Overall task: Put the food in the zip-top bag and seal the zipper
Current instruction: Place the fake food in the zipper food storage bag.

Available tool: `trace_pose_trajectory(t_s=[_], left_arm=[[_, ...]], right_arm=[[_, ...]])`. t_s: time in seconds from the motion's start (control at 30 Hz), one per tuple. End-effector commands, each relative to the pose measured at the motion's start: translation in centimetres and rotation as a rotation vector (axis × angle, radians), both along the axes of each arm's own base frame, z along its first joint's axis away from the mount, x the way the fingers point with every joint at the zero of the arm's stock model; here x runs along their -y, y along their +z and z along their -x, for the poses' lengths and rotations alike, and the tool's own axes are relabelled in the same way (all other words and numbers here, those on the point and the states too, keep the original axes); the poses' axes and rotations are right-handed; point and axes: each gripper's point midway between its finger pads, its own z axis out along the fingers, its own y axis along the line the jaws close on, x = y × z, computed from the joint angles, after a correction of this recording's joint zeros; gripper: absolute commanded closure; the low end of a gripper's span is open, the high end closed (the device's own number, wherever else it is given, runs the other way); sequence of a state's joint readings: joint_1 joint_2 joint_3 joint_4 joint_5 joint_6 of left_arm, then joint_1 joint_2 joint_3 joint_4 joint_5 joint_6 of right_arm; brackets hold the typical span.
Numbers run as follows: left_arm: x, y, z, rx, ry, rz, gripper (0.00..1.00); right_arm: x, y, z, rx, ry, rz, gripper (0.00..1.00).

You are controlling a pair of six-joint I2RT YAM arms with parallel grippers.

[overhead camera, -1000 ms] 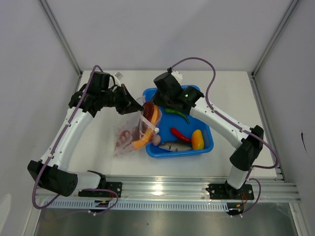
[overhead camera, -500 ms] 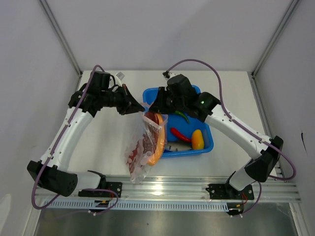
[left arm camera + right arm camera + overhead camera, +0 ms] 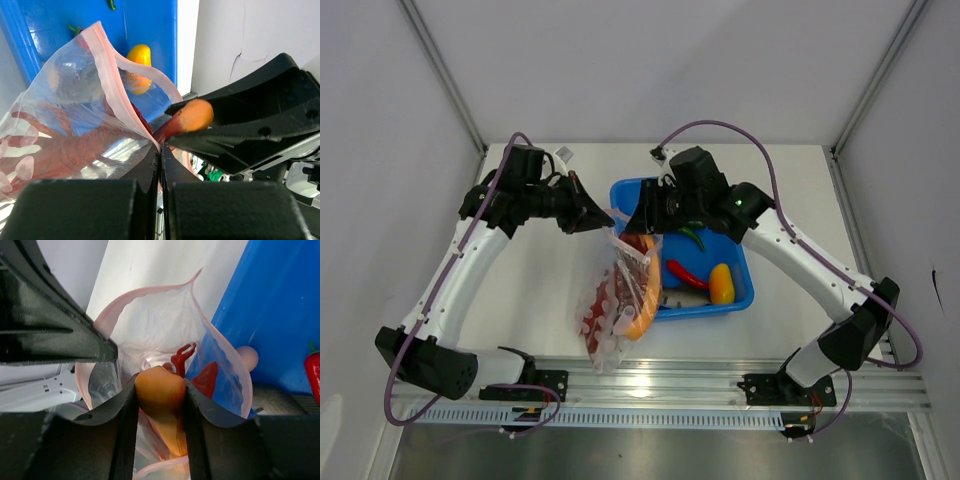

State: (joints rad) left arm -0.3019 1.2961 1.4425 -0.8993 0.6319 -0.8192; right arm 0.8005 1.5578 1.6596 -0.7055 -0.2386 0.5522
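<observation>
Hanging lower than before, the zip-top bag (image 3: 613, 305) is pinched by my left gripper (image 3: 160, 150); right gripper (image 3: 160, 384) clamps an orange food piece (image 3: 158, 396).

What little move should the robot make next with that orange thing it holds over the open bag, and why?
Probably spread the right tool wider and let go. The orange food sits between its fingers with its lower end already inside the bag. The left tool holds the bag's open mouth by the rim, so the piece should slide in.
</observation>
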Motion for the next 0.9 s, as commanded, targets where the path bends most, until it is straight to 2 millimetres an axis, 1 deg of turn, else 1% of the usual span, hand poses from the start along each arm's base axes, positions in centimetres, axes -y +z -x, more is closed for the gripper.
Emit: trace_pose_trajectory(t_s=[0.0, 0.2, 0.27, 0.4, 0.43, 0.47, 0.5, 0.57, 0.6, 0.63, 0.67, 0.77, 0.8, 0.83, 0.87], left_arm=[[0.0, 2.3, -0.8, 0.101, 0.006, 0.017, 0.99], [0.0, 2.1, -0.9, 0.097, 0.008, 0.014, 0.99], [0.0, 2.2, -0.8, 0.097, 0.006, 0.017, 0.99], [0.0, 2.1, -0.9, 0.095, 0.008, 0.015, 0.99], [0.0, 2.1, -0.9, 0.096, 0.007, 0.014, 1.0], [0.0, 2.1, -0.9, 0.094, 0.007, 0.014, 0.99], [0.1, 2.0, -0.9, 0.091, 0.006, 0.014, 0.99], [0.1, 1.9, -1.0, 0.089, 0.006, 0.014, 0.99], [0.1, 1.7, -0.9, 0.086, 0.004, 0.012, 1.0], [0.1, 1.6, -1.0, 0.083, 0.005, 0.011, 0.99], [0.1, 1.6, -1.0, 0.084, 0.003, 0.011, 0.99], [0.1, 1.4, -0.9, 0.077, -0.002, 0.01, 0.99], [0.1, 1.2, -0.9, 0.074, -0.001, 0.008, 0.99], [0.1, 1.2, -0.8, 0.072, -0.004, 0.009, 1.0], [0.1, 1.2, -0.8, 0.074, -0.003, 0.011, 0.99]], right_arm=[[1.1, 1.1, 2.8, 0.006, 0.144, -0.027, 0.58], [1.7, 0.8, 3.2, -0.025, 0.199, -0.063, 0.58], [2.1, 0.6, 3.3, -0.034, 0.207, -0.061, 0.59], [2.4, 0.2, 4.2, -0.09, 0.253, -0.065, 0.61], [2.3, 0.5, 5.0, -0.12, 0.294, -0.087, 0.63], [2.2, 0.3, 5.3, -0.151, 0.307, -0.09, 0.64], [2.1, 0.5, 5.7, -0.174, 0.333, -0.105, 0.68], [1.9, 0.5, 5.9, -0.198, 0.345, -0.109, 0.76], [1.9, 0.4, 5.6, -0.211, 0.335, -0.11, 0.81], [1.9, 0.5, 5.4, -0.215, 0.326, -0.109, 0.94], [2.0, 0.7, 5.1, -0.221, 0.309, -0.107, 1.0], [2.6, 2.4, 3.1, -0.2, 0.221, -0.124, 1.0], [2.6, 3.0, 2.6, -0.219, 0.18, -0.141, 1.0], [3.0, 4.4, 1.6, -0.208, 0.14, -0.167, 1.0], [3.0, 5.0, 1.1, -0.209, 0.113, -0.18, 1.0]])
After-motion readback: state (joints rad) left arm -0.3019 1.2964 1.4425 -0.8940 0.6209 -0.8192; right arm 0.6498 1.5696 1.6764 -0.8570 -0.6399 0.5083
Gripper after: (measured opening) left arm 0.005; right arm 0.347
